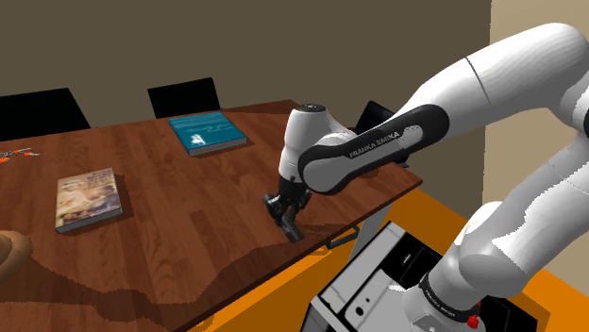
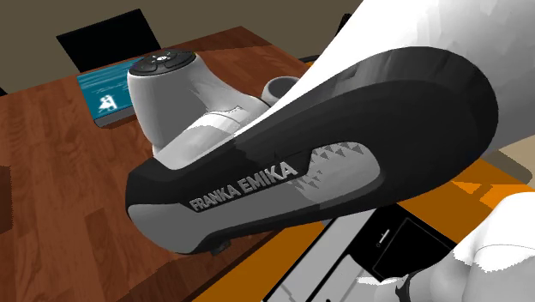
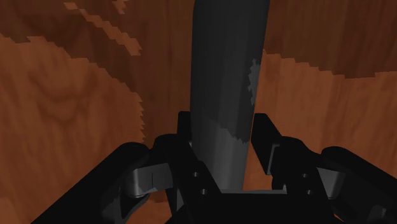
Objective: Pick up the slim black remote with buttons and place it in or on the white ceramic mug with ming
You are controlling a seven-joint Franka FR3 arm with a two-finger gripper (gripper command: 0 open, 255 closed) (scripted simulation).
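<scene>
"So, where is the remote (image 3: 226,76) sitting?"

"It is hanging low over the desk (image 1: 189,236), close to the edge facing the stand (image 1: 378,283). The hand (image 1: 286,215) is pinching it, one finger pressing on each long side."

"And the mug (image 2: 278,86)?"

"It is standing on the desk, its white rim peeking past the arm (image 2: 343,154), well apart from the teal book (image 1: 208,132) lying near the far edge."

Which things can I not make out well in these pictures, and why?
Mug: second exterior view, the arm covers most of it.
Remote: wrist view, no buttons can be told; its far end runs off the edge.
Brown thing: shoulder view, cut by the left edge.
</scene>
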